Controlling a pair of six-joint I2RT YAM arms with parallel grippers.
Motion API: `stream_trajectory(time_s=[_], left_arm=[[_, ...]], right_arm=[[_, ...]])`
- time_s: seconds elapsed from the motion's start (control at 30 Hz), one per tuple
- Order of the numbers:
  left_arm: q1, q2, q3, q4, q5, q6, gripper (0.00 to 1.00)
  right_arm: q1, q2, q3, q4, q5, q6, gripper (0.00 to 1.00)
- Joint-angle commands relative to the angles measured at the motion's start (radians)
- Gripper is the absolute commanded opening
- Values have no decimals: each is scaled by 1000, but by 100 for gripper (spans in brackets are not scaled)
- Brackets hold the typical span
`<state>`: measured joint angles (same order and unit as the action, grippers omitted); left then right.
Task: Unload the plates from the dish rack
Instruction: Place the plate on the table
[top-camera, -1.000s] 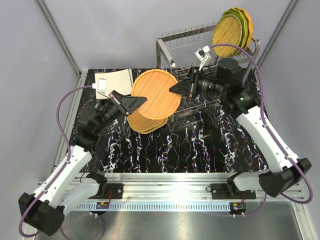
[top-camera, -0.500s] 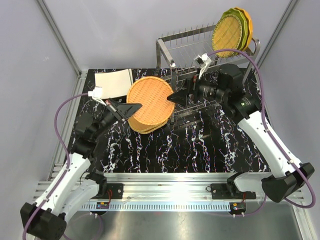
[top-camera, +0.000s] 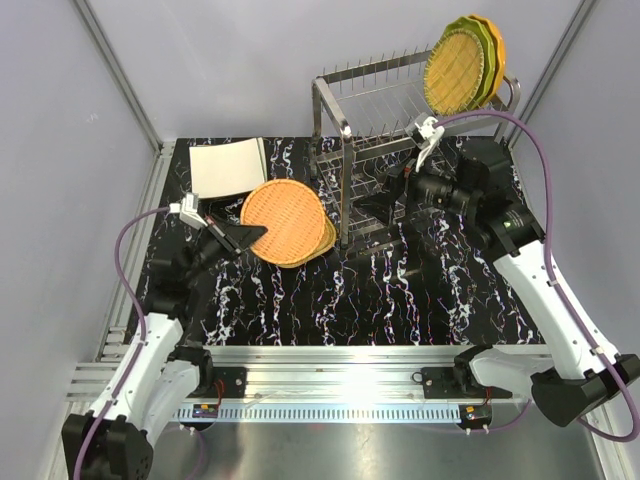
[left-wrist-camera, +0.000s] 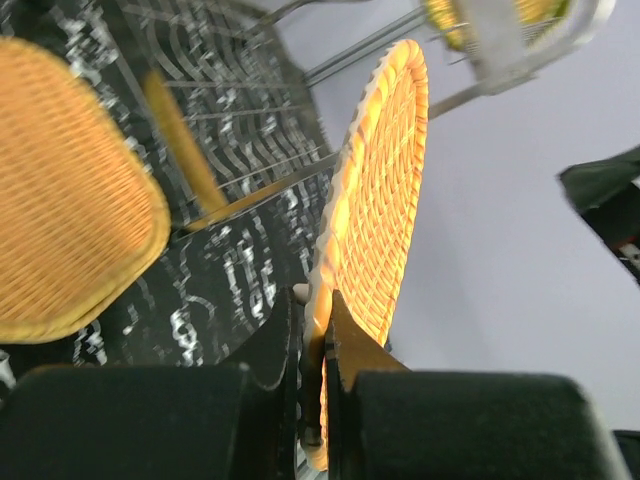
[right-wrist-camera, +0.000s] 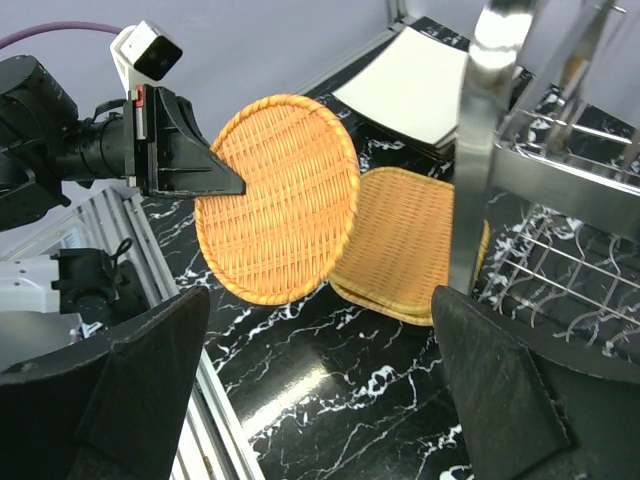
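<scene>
Black marble table (top-camera: 400, 290), one woven plate taken in hand.
From above, a round woven plate (top-camera: 283, 215) is held by its edge in the left gripper (top-camera: 255, 233), partly over stacked rounded-square woven plates (top-camera: 322, 242) beside the dish rack (top-camera: 385, 150); scalloped plates (top-camera: 466, 62) stand on the rack's top tier. At the left wrist, the rim is seen clamped between both fingers. At the right wrist, the right gripper (right-wrist-camera: 318, 310) is spread wide, empty, near a rack post.

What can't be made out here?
1. Top external: round woven plate in the left tool covers the rounded-square stack; count unclear.
2. Top external: rack-top plates overlap; count unclear. Left wrist: cut by top edge.
3. Top external: right arm partly hides the dish rack lower tier.
4. Right wrist: right tool fingers cut by bottom edge.
</scene>
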<state>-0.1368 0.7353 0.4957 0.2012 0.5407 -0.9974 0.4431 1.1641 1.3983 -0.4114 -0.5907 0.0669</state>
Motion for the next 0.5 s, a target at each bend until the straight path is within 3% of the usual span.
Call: stream_trajectory(time_s=[0.0, 0.27, 0.47], left_arm=[[23, 42, -9, 52, 48, 39, 0], [62, 156, -32, 129, 82, 63, 0], [198, 142, -156, 162, 45, 7, 0]], right_arm=[[-27, -29, -15, 3, 23, -24, 100], [-67, -60, -44, -1, 23, -24, 100], [-102, -83, -64, -9, 34, -24, 100]])
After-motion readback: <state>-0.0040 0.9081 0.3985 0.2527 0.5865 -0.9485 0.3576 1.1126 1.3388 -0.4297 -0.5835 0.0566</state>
